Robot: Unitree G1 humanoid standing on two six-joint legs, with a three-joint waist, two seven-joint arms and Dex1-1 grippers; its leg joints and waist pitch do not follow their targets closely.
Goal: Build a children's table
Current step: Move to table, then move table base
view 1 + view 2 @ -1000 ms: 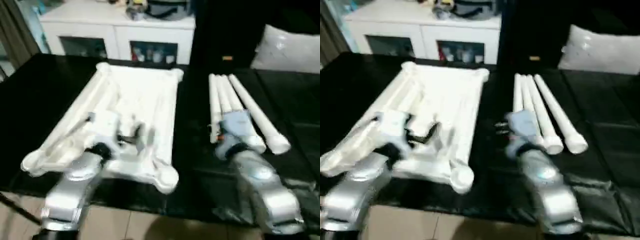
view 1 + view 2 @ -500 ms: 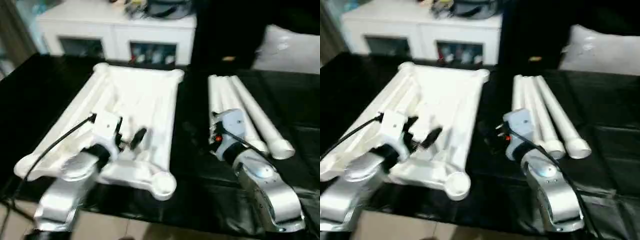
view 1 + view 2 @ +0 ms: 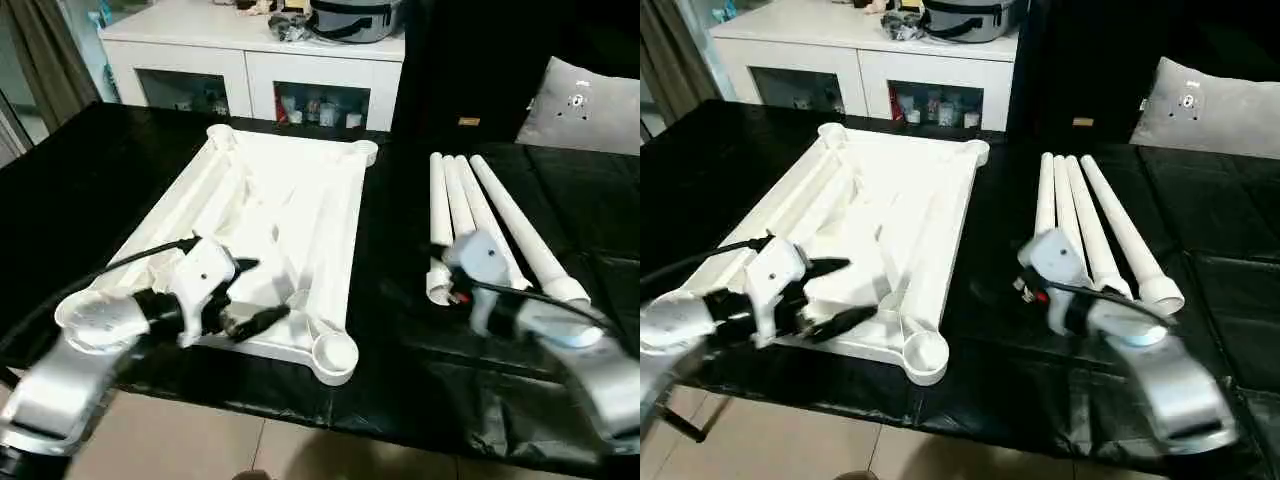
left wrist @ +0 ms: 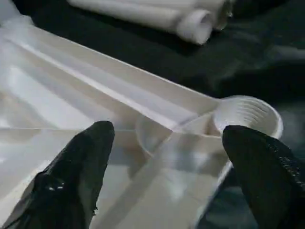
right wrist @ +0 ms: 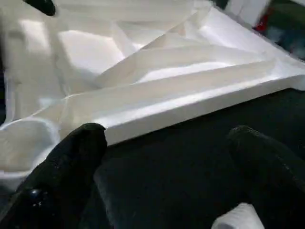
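The children's table top (image 3: 290, 210) lies upside down on the black-covered surface, ribs up, with round sockets at its corners. Its white legs (image 3: 500, 225) lie side by side to the right. My left gripper (image 3: 255, 292) hovers open over the top's near edge, its fingers (image 4: 90, 157) pointing toward the near right socket (image 4: 245, 117). My right wrist sits at the near ends of the legs. The right gripper (image 5: 167, 131) is open and empty above the black cover, facing the top's long right edge (image 5: 190, 95). A leg end (image 5: 238, 214) shows close beside it.
A white cabinet (image 3: 250, 50) with clutter on top stands behind the work surface. A grey cushion (image 3: 590, 95) lies at the back right. The black surface's front edge (image 3: 300, 405) runs just below the near socket, with tiled floor (image 3: 200, 445) beyond it.
The view has shifted. My left gripper has swung to point right along the top's near edge. My right forearm has swung out to the right, its wrist staying at the leg ends.
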